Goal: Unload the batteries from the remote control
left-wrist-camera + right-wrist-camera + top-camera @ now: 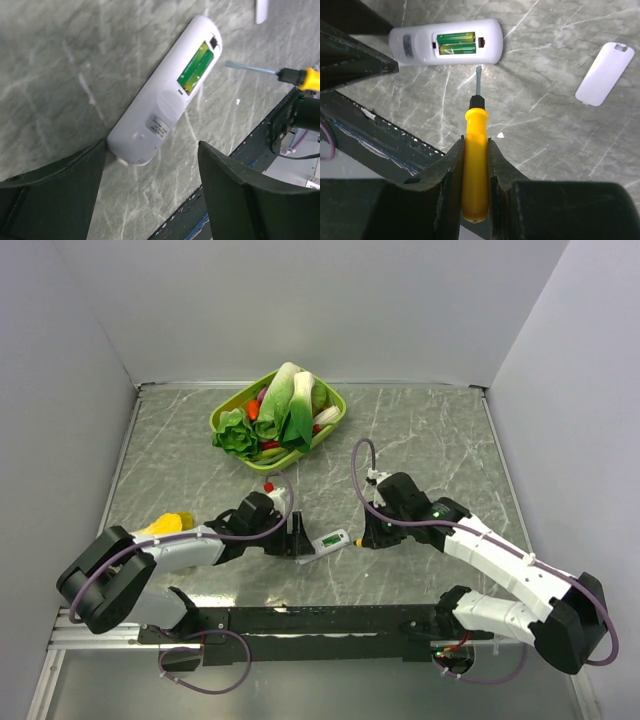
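The white remote control [160,107] lies on the marble table with its back up and its compartment open. Two green batteries [196,70] sit side by side in it. They also show in the right wrist view [456,43] inside the remote [415,45]. My left gripper [152,195] is open, its left finger touching the remote's rounded end. My right gripper [476,142] is shut on a yellow-handled screwdriver [476,165], whose blade tip points at the compartment's edge, just short of it. In the top view the remote [328,540] lies between both grippers.
The loose white cover strip [605,73] lies on the table to the right of the remote. A green basket of toy vegetables [225,412] stands at the back. The black mounting rail [300,620] runs along the near edge. A yellow object [165,524] lies by my left arm.
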